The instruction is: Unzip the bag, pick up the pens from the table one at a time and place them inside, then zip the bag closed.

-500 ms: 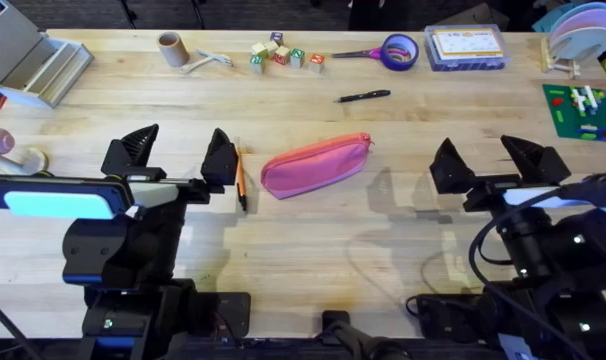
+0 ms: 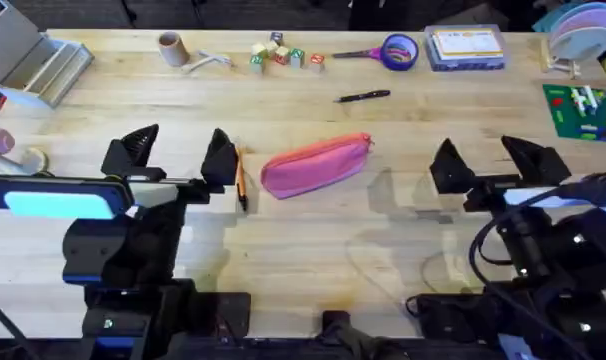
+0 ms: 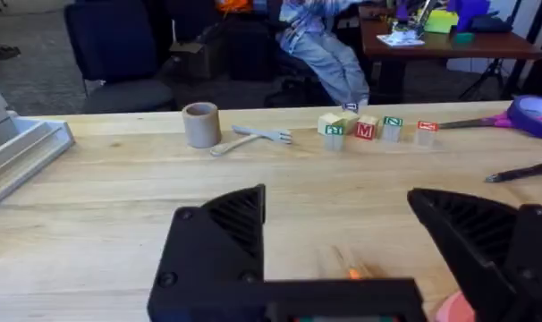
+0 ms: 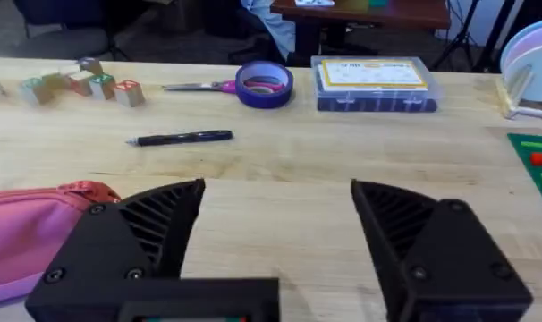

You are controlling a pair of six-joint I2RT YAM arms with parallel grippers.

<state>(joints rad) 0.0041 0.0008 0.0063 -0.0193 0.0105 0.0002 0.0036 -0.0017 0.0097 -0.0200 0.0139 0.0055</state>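
The pink bag [image 2: 315,165] lies zipped in the middle of the frame. Both grippers, left [image 2: 176,158] and right [image 2: 498,163], hang wide apart, holding nothing. The orange pen [image 2: 240,177] lies beside the left one; the black pen [image 2: 362,97] lies higher up.

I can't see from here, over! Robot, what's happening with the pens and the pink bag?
Left gripper open, right gripper open, both empty. Pink bag zipped, between them. Orange pen beside left gripper, black pen farther back. Nothing blocking.

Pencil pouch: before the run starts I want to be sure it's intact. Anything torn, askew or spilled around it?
Nothing stands out. The pink pouch lies whole and zipped on the table, slightly angled; the orange pen beside it, the black pen behind it.
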